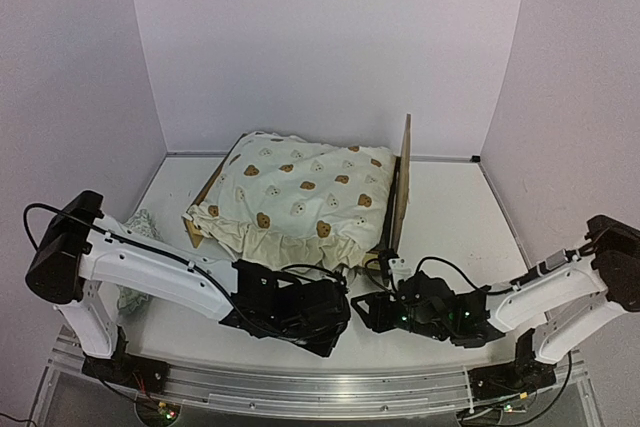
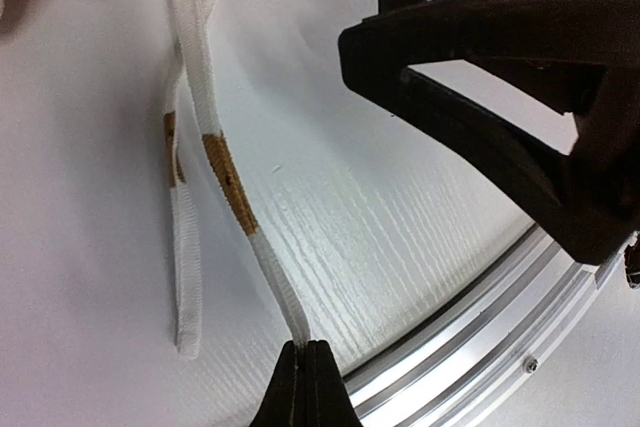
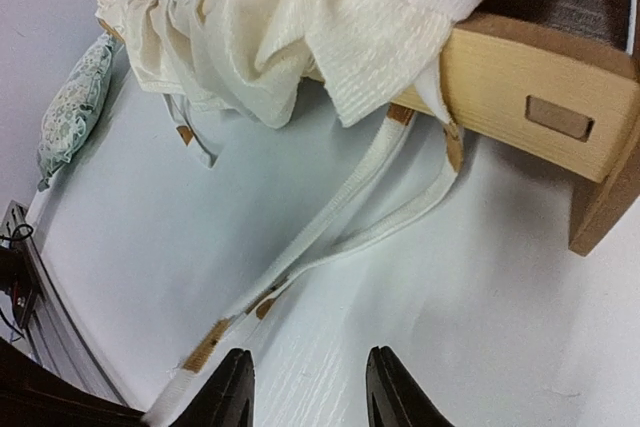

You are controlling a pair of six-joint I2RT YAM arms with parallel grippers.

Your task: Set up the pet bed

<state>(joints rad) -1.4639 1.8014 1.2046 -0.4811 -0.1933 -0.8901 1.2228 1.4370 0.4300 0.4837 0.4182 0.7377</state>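
Left pincer (image 2: 303, 355) pinched shut on a white tie (image 2: 232, 187) of the cover (image 1: 300, 192); right pincer (image 3: 308, 377) part open, empty. Bed (image 1: 403, 179) at table (image 1: 450, 227) centre, under the cover, just beyond both my pincers

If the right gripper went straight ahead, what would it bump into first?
The right gripper would likely meet the cream tie straps first, with the pet bed beyond; depth is unclear.
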